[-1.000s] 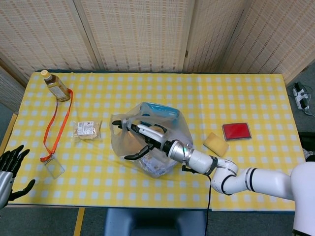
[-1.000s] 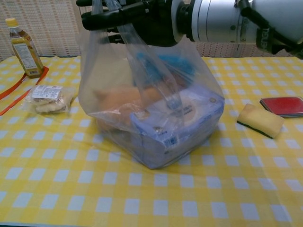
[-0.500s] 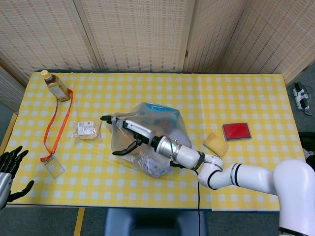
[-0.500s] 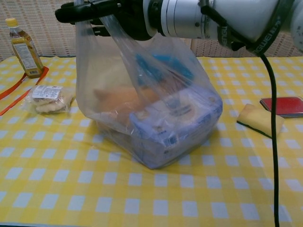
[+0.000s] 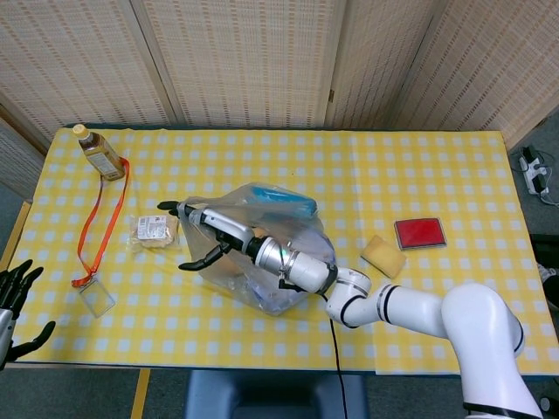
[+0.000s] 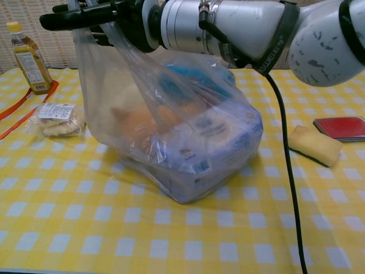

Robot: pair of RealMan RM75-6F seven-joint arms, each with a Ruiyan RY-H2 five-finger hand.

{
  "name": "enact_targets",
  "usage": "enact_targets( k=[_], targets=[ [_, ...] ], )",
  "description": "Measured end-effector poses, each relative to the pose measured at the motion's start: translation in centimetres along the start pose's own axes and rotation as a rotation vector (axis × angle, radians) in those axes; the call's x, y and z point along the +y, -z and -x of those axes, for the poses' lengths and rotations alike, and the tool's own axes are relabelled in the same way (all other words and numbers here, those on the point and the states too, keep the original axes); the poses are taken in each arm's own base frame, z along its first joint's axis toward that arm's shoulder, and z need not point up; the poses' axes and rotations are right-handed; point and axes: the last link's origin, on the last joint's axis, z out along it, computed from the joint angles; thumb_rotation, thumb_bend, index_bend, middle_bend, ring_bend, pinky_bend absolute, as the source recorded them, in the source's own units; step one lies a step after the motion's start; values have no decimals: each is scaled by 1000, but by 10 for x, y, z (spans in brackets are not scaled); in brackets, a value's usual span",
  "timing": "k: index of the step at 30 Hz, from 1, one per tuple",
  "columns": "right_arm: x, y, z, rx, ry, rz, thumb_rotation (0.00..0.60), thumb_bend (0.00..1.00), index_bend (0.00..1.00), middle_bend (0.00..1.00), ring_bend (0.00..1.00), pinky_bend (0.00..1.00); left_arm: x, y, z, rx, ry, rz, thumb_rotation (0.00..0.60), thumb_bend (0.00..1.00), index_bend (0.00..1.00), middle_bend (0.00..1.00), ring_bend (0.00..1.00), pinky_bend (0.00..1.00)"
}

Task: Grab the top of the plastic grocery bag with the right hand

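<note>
The clear plastic grocery bag (image 5: 278, 262) stands mid-table, holding a blue-lidded box, a white-and-blue packet and an orange-brown item. My right hand (image 5: 203, 236) is at the bag's upper left with the bag's handle looped over its open fingers; in the chest view the plastic runs taut up into the right hand (image 6: 105, 16), with one dark finger pointing left. The bag (image 6: 182, 142) leans left under the pull, its base on the yellow checked table (image 5: 437, 175). My left hand (image 5: 16, 301) hangs off the table's front left corner, fingers spread, holding nothing.
A tea bottle (image 5: 98, 152) stands at the far left corner, with an orange lanyard and badge (image 5: 87, 236) trailing from it. A snack packet (image 5: 152, 230) lies just left of the bag. A yellow sponge (image 5: 383, 255) and a red case (image 5: 420, 233) lie to the right.
My right hand has moved left with the bag's top looped over its fingers, stretching the plastic and tipping the bag leftward. The left hand has stayed in place at the frame's edge.
</note>
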Motion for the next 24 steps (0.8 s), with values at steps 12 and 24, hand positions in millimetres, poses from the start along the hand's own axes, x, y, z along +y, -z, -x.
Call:
enact_targets(
  k=[12, 24],
  targets=[
    [2, -2, 4, 17, -95, -159, 600, 238, 313, 123, 213, 0, 0, -1, 1, -8, -1, -3, 600, 345, 0, 33, 16, 0],
    [-4, 14, -13, 123, -401, -333, 600, 239, 507, 373, 343, 234, 1, -2, 2, -15, -6, -6, 600, 345, 0, 33, 16, 0]
  ],
)
